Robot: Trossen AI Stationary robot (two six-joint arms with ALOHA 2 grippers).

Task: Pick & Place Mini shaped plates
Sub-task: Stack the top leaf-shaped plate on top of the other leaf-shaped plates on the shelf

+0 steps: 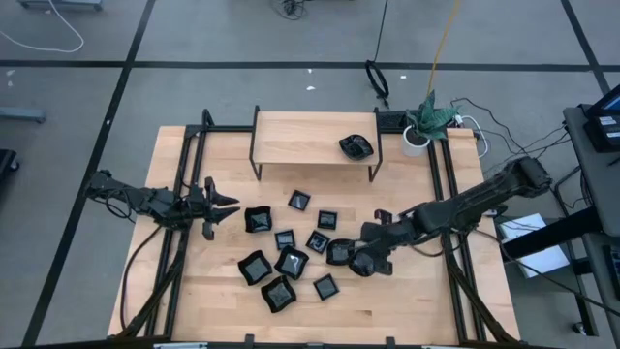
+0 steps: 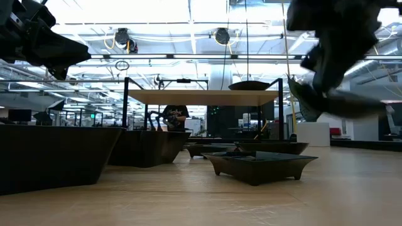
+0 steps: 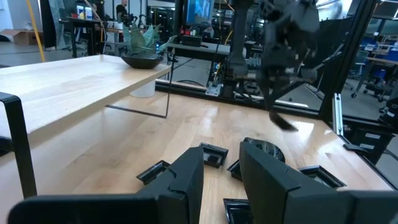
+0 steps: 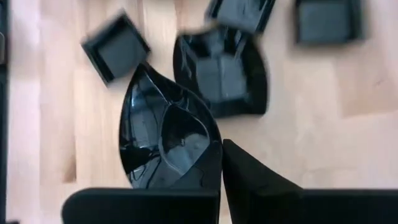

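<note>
Held dish: a leaf-shaped dish [image 4: 165,140] is pinched by its rim in the right gripper [image 1: 360,260], lifted well above the table [image 1: 407,310], right of the pile.
Other dishes: scattered mid-table [image 1: 281,262]; one sits on the shelf [image 1: 310,139].
Left gripper [image 1: 221,204]: waits at left, fingers spread, empty.
Advice: keep the dish level and raise it clear of the shelf edge before releasing.

Scattered plates [image 1: 291,260] crowding table [image 1: 407,301] centre

Robotics lab (open hall, ceiling lights [image 2: 207,9]).
</note>
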